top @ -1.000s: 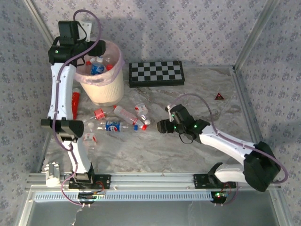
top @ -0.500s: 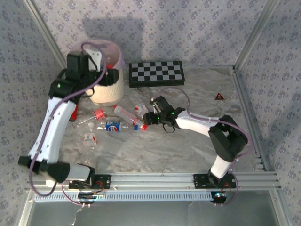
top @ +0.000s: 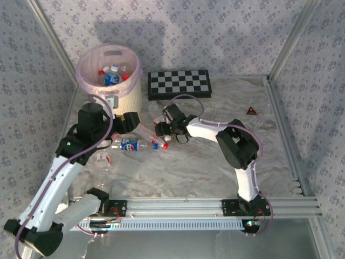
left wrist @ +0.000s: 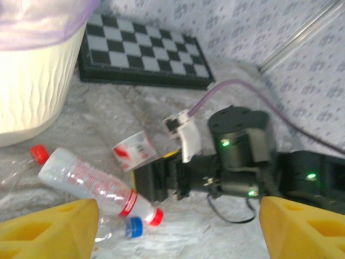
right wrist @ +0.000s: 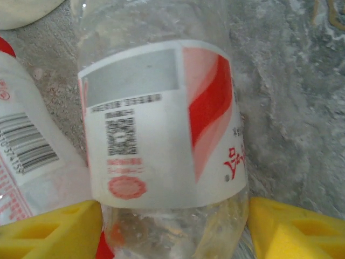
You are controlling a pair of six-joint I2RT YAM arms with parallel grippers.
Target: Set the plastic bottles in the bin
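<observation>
Several plastic bottles lie left of the table's centre: a blue-labelled one (top: 131, 144), a long red-capped one (top: 146, 133) (left wrist: 89, 181) and one with a red-and-white label (top: 160, 123) (right wrist: 161, 124). More bottles (top: 112, 79) lie inside the bin (top: 128, 100), a cream bucket with a pink bag. My right gripper (top: 161, 130) (right wrist: 173, 229) is open; its yellow fingers (right wrist: 294, 229) straddle the red-and-white-labelled bottle, which lies on the table. My left gripper (top: 131, 121) (left wrist: 178, 237) hangs open and empty just in front of the bin, facing the bottles and the right gripper.
A black-and-white chequered board (top: 179, 84) (left wrist: 141, 51) lies behind the bottles, right of the bin. A small red triangle (top: 251, 110) sits at the far right. Another red-labelled bottle (top: 102, 158) lies by the left arm. Metal frame posts edge the table.
My left arm has swung down from above the bin to hang in front of it. My right gripper has reached left and now straddles the red-and-white-labelled bottle.
</observation>
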